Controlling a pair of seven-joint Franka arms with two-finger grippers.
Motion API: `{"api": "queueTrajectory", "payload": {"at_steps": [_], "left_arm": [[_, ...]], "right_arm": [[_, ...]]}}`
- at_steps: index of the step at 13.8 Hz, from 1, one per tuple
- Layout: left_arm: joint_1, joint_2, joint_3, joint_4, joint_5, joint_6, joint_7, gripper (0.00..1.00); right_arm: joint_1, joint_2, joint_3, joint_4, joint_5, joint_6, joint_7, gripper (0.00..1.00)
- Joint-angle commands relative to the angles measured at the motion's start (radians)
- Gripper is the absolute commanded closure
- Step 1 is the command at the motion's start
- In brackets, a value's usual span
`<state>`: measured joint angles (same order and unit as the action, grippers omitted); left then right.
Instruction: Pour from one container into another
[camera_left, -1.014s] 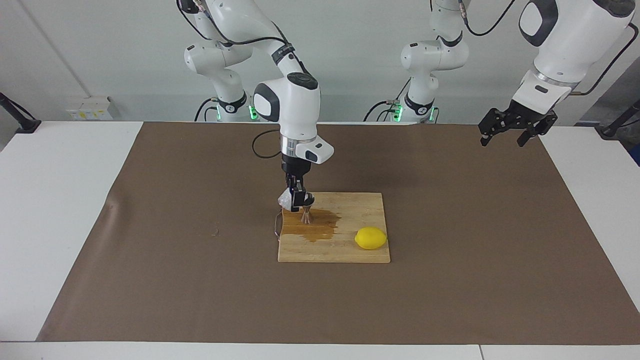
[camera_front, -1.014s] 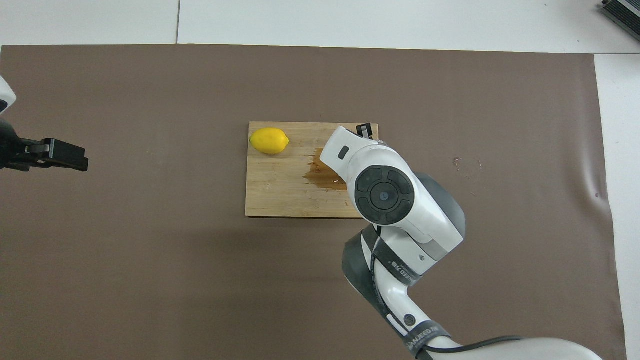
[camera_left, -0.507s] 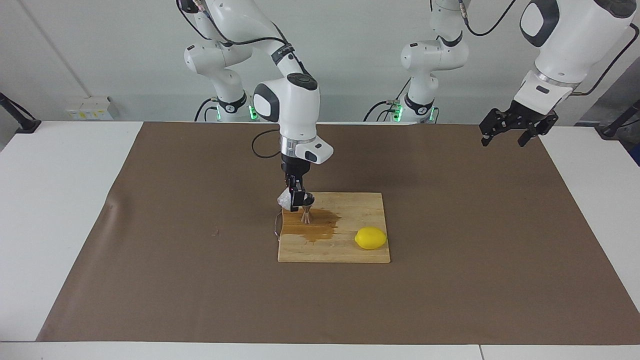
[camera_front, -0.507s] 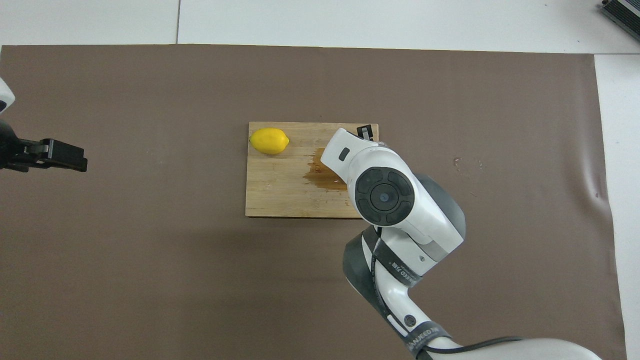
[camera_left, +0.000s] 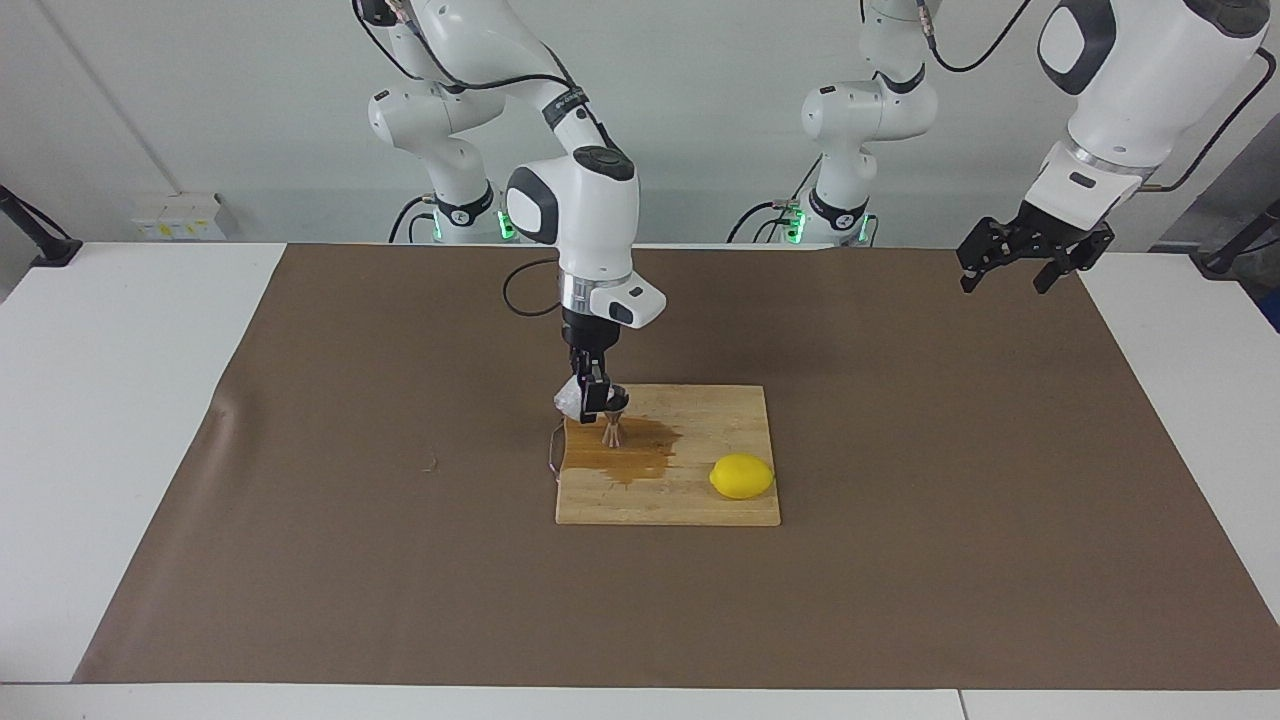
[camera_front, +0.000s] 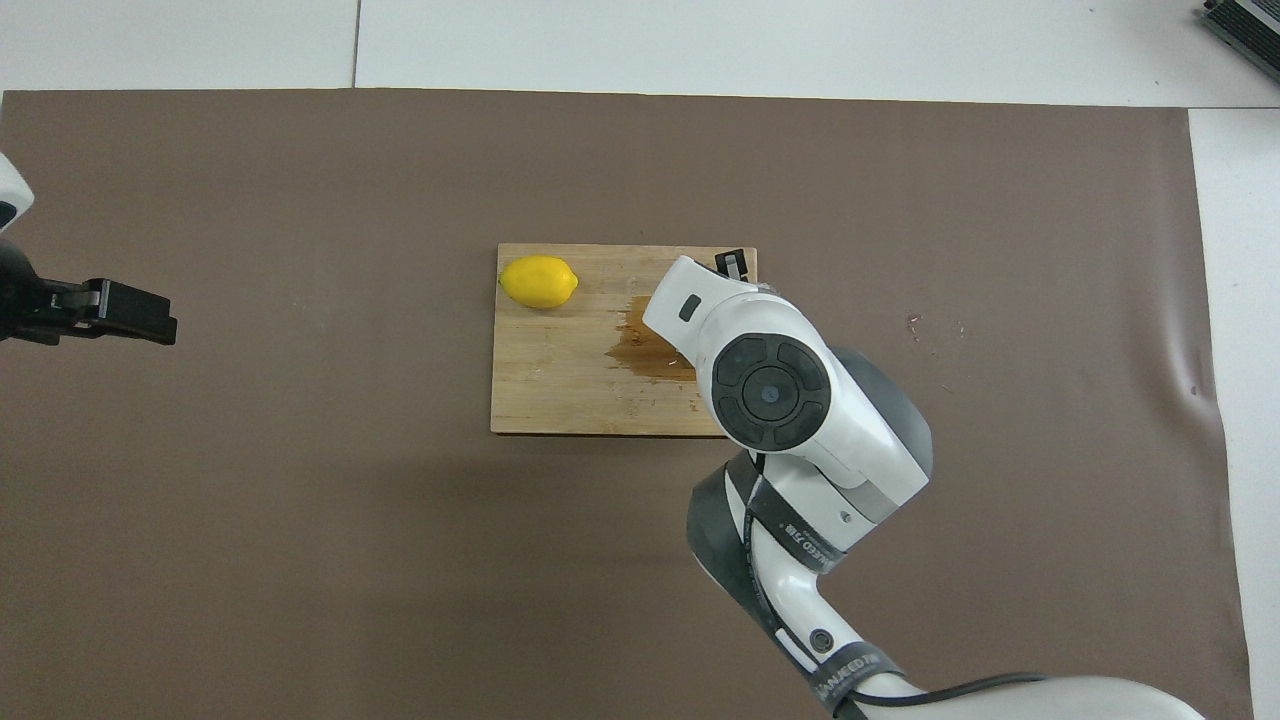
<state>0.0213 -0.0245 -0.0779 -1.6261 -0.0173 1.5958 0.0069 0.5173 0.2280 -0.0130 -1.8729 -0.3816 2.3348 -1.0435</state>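
My right gripper (camera_left: 592, 398) is shut on the small clear glass cup (camera_left: 568, 401) and holds it tipped just above the cutting board (camera_left: 700, 503). The cup's mouth leans toward the top of the steel jigger (camera_left: 613, 427), which stands upright on the board in a brown puddle (camera_left: 635, 456). In the overhead view the right arm's wrist covers the cup and the jigger; only a black fingertip (camera_front: 732, 263) shows. My left gripper (camera_left: 1006, 282) hangs open and empty in the air over the left arm's end of the brown mat, also seen as the left gripper (camera_front: 130, 312) from overhead.
A yellow lemon (camera_left: 741, 476) lies on the board toward the left arm's end, also seen as the lemon (camera_front: 539, 281). The spilled brown liquid (camera_front: 645, 350) spreads across the board (camera_front: 560, 395). A brown mat (camera_left: 900, 560) covers the white table.
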Motion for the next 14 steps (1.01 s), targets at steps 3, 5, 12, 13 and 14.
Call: {"api": "queueTrajectory", "payload": {"at_steps": [3,5,12,13,14], "left_arm": [[0.017,-0.031,-0.003,-0.034,0.014,0.007,0.004,0.0],[0.017,-0.031,-0.005,-0.034,0.014,0.01,0.004,0.0],[0.0,-0.031,-0.003,-0.034,0.004,0.009,0.002,0.0],[0.0,-0.031,-0.003,-0.034,0.004,0.007,0.001,0.0],[0.0,-0.031,-0.003,-0.034,0.004,0.007,0.001,0.0]], "right_arm": [[-0.017,-0.035,0.004,-0.031,-0.005,0.018,0.028,0.7],[-0.022,-0.039,0.004,-0.028,0.076,0.018,0.019,0.7],[-0.057,-0.055,0.004,-0.025,0.248,0.02,-0.004,0.7],[-0.08,-0.058,0.004,-0.023,0.303,0.021,-0.057,0.7],[-0.098,-0.062,0.004,-0.023,0.364,0.02,-0.11,0.7]]}}
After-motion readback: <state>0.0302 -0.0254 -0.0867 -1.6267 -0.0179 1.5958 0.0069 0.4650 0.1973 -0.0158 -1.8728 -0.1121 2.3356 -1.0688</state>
